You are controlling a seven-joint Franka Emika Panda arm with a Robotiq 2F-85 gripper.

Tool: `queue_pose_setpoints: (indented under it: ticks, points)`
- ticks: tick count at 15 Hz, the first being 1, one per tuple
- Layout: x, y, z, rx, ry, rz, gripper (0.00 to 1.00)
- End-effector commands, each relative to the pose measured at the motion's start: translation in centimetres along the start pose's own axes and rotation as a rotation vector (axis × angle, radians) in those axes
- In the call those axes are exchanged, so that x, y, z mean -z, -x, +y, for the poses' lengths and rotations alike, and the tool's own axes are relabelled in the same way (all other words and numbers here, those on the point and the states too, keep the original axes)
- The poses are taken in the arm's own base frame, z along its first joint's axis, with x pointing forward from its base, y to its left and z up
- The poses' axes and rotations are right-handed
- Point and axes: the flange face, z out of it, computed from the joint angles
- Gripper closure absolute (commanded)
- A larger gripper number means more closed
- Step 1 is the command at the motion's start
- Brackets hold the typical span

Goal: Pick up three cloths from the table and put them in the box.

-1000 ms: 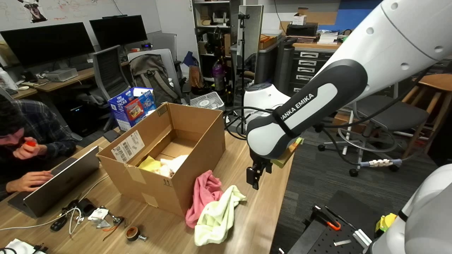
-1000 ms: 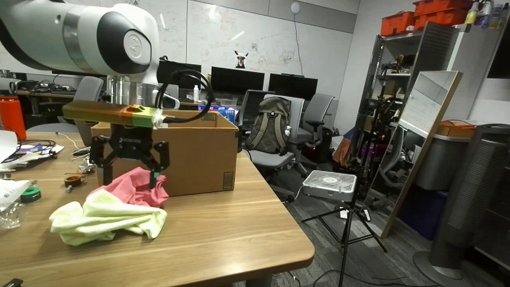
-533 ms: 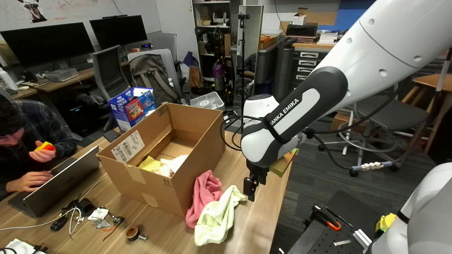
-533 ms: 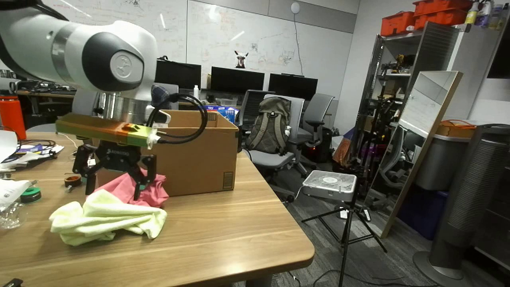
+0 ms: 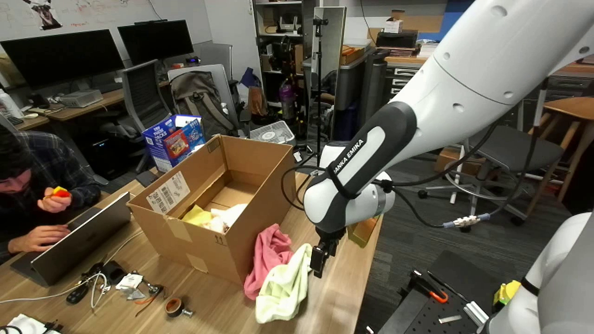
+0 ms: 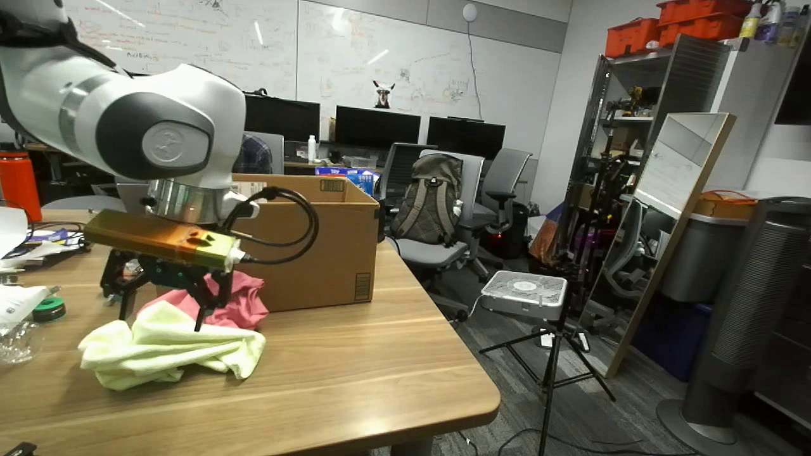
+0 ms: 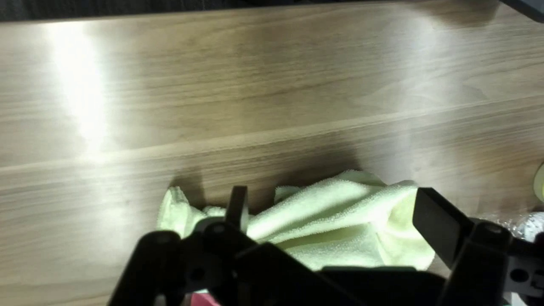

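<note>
The pale yellow-green cloth [image 5: 283,290] lies crumpled on the table [image 6: 355,380], in front of the brown cardboard box [image 6: 317,259]. My gripper [image 6: 161,322] hangs over this cloth with its jaws wide apart, holding nothing. In the wrist view the cloth [image 7: 340,212] shows between and below the fingers of the gripper [image 7: 331,195]; whether a fingertip touches it, I cannot tell. Inside the box, a bright yellow cloth [image 5: 197,216] and a cream-white cloth [image 5: 232,214] rest on the floor at one end, partly hidden by the wall.
A pink cloth [image 5: 268,253] lies against the box wall, partly under the pale one. A laptop [image 5: 88,236] with a seated person, a tape roll [image 5: 174,307] and small clutter occupy the table beside the box. The table's edge [image 7: 170,16] runs along the wrist view's top.
My gripper has come down and shifted toward the pale yellow-green cloth, its jaws staying wide. Cloths and box have kept their places. The seated person's hand moved slightly.
</note>
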Motion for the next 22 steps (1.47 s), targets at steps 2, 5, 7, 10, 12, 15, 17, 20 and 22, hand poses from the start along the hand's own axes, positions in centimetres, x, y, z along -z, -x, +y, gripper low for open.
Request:
queue_pose_setpoints:
  ticks: [2, 5, 7, 10, 12, 15, 17, 20, 22]
  points:
    - [-1.6, -0.7, -0.8, 0.057, -0.060, 0.075, 0.00]
    - [-2.3, -0.5, -1.2, 0.089, -0.091, 0.096, 0.00]
    - [-2.7, -0.3, -1.5, 0.109, -0.113, 0.108, 0.00]
    - [-3.1, 0.1, -2.1, 0.131, -0.142, 0.128, 0.00]
    - [-3.5, 0.4, -2.4, 0.145, -0.151, 0.139, 0.00]
    - [-4.3, 0.8, -2.9, 0.171, -0.154, 0.152, 0.00]
    - [-4.8, 1.0, -3.2, 0.192, -0.152, 0.163, 0.00]
    - [-5.3, 1.0, -3.5, 0.226, -0.148, 0.209, 0.00]
    - [-5.5, 1.0, -3.8, 0.243, -0.138, 0.248, 0.00]
